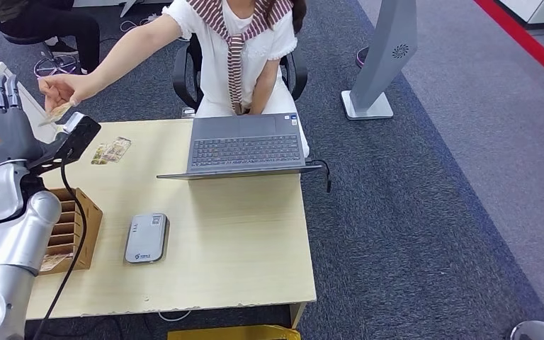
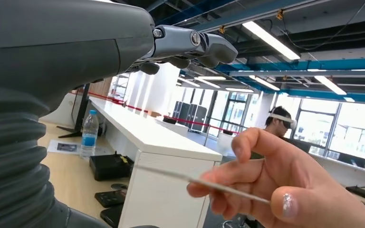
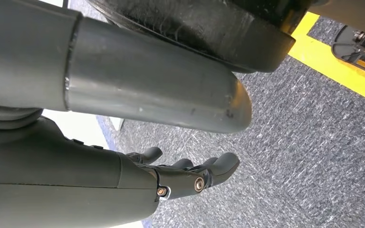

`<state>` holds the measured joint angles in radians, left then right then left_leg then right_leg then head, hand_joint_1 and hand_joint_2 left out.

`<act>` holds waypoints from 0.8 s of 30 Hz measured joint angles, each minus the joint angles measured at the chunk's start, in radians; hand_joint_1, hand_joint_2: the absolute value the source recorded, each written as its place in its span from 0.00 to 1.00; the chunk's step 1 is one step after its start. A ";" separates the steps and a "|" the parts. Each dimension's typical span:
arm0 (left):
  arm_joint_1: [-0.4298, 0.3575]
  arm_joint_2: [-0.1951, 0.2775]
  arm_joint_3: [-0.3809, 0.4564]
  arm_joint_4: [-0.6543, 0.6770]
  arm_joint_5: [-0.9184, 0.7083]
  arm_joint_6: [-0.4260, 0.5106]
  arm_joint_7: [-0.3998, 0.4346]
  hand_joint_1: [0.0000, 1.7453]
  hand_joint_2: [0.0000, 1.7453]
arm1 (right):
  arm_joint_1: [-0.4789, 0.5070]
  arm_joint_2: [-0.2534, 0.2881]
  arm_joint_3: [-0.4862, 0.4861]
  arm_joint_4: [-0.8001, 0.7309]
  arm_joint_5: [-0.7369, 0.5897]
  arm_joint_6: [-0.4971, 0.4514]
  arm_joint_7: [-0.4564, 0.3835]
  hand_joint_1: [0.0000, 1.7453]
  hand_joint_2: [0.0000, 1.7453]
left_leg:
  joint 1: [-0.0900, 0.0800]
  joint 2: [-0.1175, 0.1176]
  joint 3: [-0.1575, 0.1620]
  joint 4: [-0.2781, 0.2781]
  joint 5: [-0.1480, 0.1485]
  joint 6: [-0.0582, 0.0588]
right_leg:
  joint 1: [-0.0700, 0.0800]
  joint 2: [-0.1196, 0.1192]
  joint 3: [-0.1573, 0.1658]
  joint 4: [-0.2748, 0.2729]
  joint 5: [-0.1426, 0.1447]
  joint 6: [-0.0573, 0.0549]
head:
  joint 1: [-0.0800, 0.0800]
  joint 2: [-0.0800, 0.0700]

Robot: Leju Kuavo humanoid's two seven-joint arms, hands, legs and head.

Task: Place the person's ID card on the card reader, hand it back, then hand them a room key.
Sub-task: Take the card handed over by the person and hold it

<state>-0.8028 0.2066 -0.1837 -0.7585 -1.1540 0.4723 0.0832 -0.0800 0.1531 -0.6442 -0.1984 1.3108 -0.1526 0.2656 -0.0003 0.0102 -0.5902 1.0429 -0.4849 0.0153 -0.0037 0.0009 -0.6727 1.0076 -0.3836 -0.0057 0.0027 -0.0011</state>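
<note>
Left hand up for the card, person offering it edge-on.

Nearest, the grey left hand stands raised with fingers apart and upright, holding nothing. Just beyond its fingertips, the thin pale ID card is pinched in the person's hand, its long axis running flat toward the palm. The right hand hangs by the floor, fingers loosely curled, empty, far from play. On the light wooden desk, the flat grey card reader waits; beyond, the open grey laptop.
</note>
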 joint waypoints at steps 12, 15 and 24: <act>-0.005 0.002 -0.009 0.043 0.013 -0.019 0.008 1.00 1.00 | 0.000 -0.002 0.001 0.000 0.005 0.001 0.000 0.00 0.00 | 0.001 0.000 0.000 0.000 0.000 0.000 | 0.000 0.000 0.000 0.000 0.000 0.000 | 0.000 0.000; -0.005 0.005 -0.010 0.050 0.025 -0.025 0.001 1.00 1.00 | 0.000 -0.002 0.001 0.000 0.006 0.001 0.000 0.00 0.00 | 0.001 0.000 -0.001 0.000 0.000 0.000 | 0.000 0.000 0.000 0.000 0.000 0.000 | 0.000 0.000; -0.003 0.010 -0.010 0.058 0.048 -0.023 -0.014 1.00 1.00 | 0.000 -0.003 0.002 0.000 0.007 0.001 0.000 0.00 0.00 | 0.001 0.000 -0.001 0.000 0.000 0.000 | 0.000 0.000 0.000 0.000 0.000 0.000 | 0.000 0.000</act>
<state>-0.8054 0.2166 -0.1934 -0.7001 -1.1056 0.4498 0.0690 -0.0798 0.1499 -0.6423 -0.1984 1.3179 -0.1518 0.2659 0.0005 0.0099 -0.5912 1.0428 -0.4847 0.0151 -0.0036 0.0007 -0.6731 1.0076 -0.3836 -0.0057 0.0026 -0.0011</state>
